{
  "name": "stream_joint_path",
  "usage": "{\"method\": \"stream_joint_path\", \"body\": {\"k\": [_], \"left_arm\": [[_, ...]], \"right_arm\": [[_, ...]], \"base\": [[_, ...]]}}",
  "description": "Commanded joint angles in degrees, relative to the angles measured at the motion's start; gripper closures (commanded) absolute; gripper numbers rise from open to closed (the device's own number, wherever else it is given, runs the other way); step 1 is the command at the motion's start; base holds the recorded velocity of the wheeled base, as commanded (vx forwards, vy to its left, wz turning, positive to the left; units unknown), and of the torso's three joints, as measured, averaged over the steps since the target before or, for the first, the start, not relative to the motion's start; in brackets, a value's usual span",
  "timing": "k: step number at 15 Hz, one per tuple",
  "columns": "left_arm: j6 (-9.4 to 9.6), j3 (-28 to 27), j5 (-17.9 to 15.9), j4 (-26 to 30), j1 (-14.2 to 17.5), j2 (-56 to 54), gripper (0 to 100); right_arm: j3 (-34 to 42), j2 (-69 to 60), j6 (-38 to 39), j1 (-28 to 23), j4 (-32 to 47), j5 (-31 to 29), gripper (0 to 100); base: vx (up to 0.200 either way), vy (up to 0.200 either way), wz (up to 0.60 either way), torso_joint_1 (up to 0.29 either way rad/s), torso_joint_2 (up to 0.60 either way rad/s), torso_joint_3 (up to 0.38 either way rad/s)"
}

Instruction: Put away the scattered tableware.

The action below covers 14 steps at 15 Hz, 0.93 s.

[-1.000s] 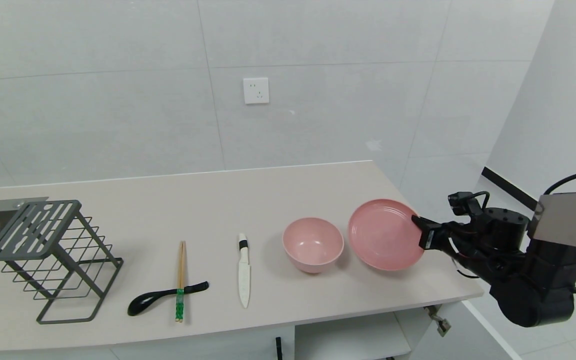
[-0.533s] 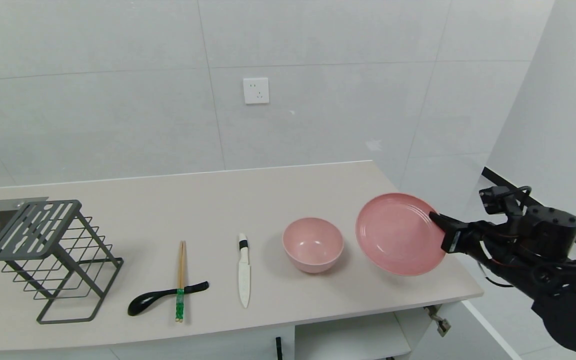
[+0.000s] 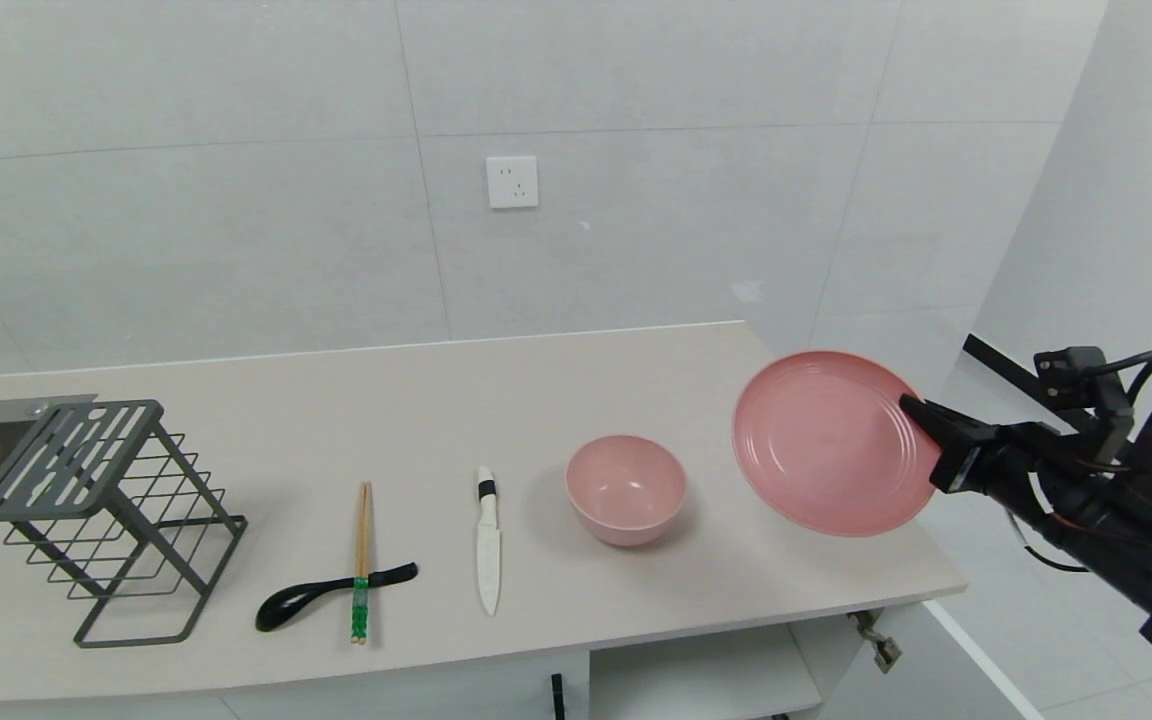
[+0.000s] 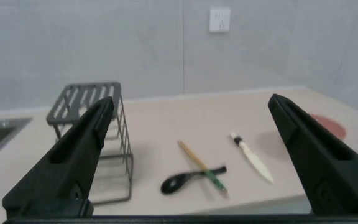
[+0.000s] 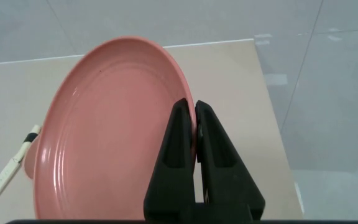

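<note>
Right gripper (image 3: 911, 408) is clamped on the rim of the pink plate (image 3: 826, 445), its two fingers pinched either side of the edge in the right wrist view. The plate hangs tilted over the right end of the counter (image 3: 436, 400), apparently clear of the surface. So this looks like the carry step: plate in hand, heading for storage.

The likely home is the wire rack (image 3: 96, 500) at the far left. That means a long sweep across everything else, keeping that rim pinch firm.

Left gripper (image 4: 191, 109) has its jaws wide apart, holding nothing.

Count on the counter:
- One bowl (image 3: 626, 488), just left of the plate.
- One knife (image 3: 487, 540).
- One pair of chopsticks (image 3: 363, 555).
- One black spoon (image 3: 326, 590), which the chopsticks lie across.
- One rack.
</note>
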Motion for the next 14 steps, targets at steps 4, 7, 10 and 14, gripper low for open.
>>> {"method": "stream_joint_path", "body": {"k": [4, 7, 10, 14], "left_arm": [[-1.01, -12.4, -7.6, 12.0, 0.2, 4.6, 0], [-2.95, -15.6, -10.2, 14.4, -0.2, 11.7, 0], [-5.76, -16.4, -12.7, 13.8, -1.0, 19.3, 0], [-7.6, -19.7, -13.9, 10.6, -2.0, 29.3, 0]], "right_arm": [[1.6, -6.5, -0.5, 0.3, -0.1, 0.1, 100], [2.1, -10.2, -1.4, 1.1, -0.1, 0.4, 100], [2.3, -15.2, -3.0, 0.9, -0.1, 2.9, 100], [2.1, -19.3, -3.1, 1.1, -0.1, 3.5, 100]], "base": [[0.0, 0.0, 0.0, 0.0, 0.0, 0.0], [0.0, 0.0, 0.0, 0.0, 0.0, 0.0], [0.0, 0.0, 0.0, 0.0, 0.0, 0.0], [0.0, 0.0, 0.0, 0.0, 0.0, 0.0]]}}
